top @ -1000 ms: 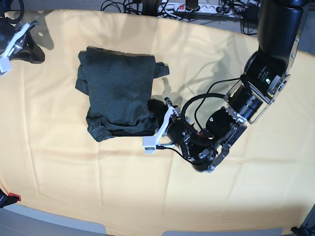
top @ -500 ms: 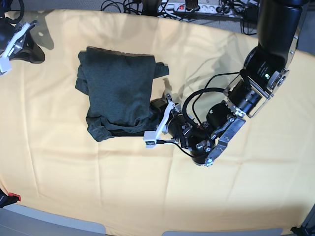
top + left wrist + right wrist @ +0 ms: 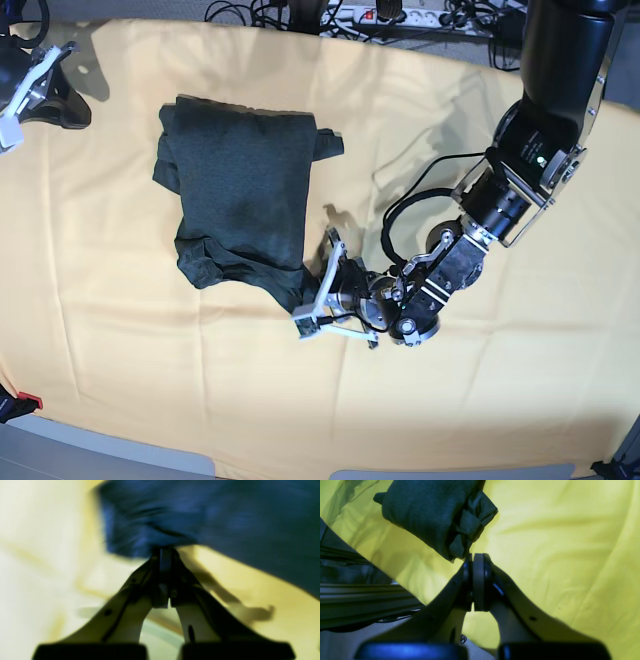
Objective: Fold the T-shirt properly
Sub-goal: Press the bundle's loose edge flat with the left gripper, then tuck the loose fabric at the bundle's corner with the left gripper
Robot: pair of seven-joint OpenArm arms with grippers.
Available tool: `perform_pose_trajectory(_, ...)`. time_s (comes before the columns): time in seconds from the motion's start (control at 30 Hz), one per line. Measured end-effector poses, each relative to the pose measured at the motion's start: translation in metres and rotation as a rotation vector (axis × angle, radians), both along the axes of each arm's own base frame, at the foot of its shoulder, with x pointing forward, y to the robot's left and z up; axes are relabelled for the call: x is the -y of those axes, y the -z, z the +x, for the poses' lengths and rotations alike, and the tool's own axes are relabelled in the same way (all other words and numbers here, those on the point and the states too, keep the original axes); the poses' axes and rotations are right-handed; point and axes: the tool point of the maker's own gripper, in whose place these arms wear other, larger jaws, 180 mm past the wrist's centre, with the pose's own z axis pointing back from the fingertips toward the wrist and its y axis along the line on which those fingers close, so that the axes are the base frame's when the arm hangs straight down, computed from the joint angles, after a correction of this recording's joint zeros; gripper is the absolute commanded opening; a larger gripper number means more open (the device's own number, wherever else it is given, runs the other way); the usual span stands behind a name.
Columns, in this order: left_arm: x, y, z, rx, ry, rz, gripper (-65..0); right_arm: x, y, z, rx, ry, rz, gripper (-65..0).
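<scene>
Base view: the T-shirt [image 3: 238, 200] lies folded into a rough rectangular bundle on the pale yellow tablecloth [image 3: 150, 360], toward the upper left of the cloth. A short flap sticks out at its upper right corner; its lower edge is bunched and uneven.

Left gripper [image 3: 318, 292]: low over the tablecloth at the bundle's lower right corner, arm reaching in from the right side of the base view. Fingers pressed together. In the left wrist view the fingertips [image 3: 165, 555] meet right at the edge of the dark fabric [image 3: 212, 517], which appears to be pulled to a point there. The picture is motion-blurred, so whether a pinch of cloth actually sits between the pads cannot be told.

Right gripper [image 3: 477, 562]: parked at the far upper left corner of the base view [image 3: 22, 92], well apart from the shirt. Fingers fully together with nothing between them. Its wrist camera looks across the tablecloth [image 3: 557, 542] at the folded bundle [image 3: 430, 512], showing a smooth rolled side and crumpled layered ends.

A power strip [image 3: 385, 14] and cables lie beyond the table's far edge.
</scene>
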Motion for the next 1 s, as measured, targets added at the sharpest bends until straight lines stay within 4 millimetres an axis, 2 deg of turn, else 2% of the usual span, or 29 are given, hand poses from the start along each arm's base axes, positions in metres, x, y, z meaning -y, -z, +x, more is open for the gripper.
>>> perform_pose_trajectory(0.13,-0.007,-0.019,0.044,0.216,-0.169,-0.032,-65.0,0.000,0.000,0.000,-0.001,0.000,0.001,-65.0)
perform_pose_trajectory(0.2,-0.015,-0.030,0.060,0.279,-0.245,-0.033,-65.0,0.000,0.000,0.000,0.000,0.000,0.000,-65.0)
perform_pose_trajectory(0.27,-0.020,-0.039,0.069,0.301,-0.284,-0.024,-65.0,0.000,0.000,0.000,0.001,0.000,0.000,-65.0)
perform_pose_trajectory(0.33,-0.014,-0.045,0.067,0.281,-0.259,-0.044,-65.0,0.000,-0.002,0.004,0.013,0.000,0.000,-65.0)
perform_pose_trajectory(0.43,0.008,-0.052,0.048,0.180,-0.147,-0.092,-65.0,0.000,-0.003,0.005,0.020,0.000,0.001,-65.0)
perform_pose_trajectory(0.57,0.056,-0.073,-0.013,0.001,0.177,-0.226,-65.0,0.000,-0.002,0.004,0.016,0.000,-0.002,-65.0)
perform_pose_trajectory(0.63,0.065,-0.078,-0.036,-0.076,0.257,-0.256,-65.0,0.000,-0.003,0.004,0.016,0.000,0.000,-65.0)
perform_pose_trajectory(0.7,0.062,-0.072,-0.041,-0.112,0.259,-0.212,-65.0,0.000,-0.002,0.004,0.016,0.000,0.000,-65.0)
perform_pose_trajectory(0.83,0.054,-0.055,-0.040,-0.093,0.257,-0.113,-65.0,0.000,-0.002,0.004,0.016,0.000,0.000,-65.0)
perform_pose_trajectory(1.0,0.058,-0.041,-0.054,-0.146,0.255,-0.141,-65.0,0.000,-0.005,0.009,0.033,0.001,-0.002,-65.0)
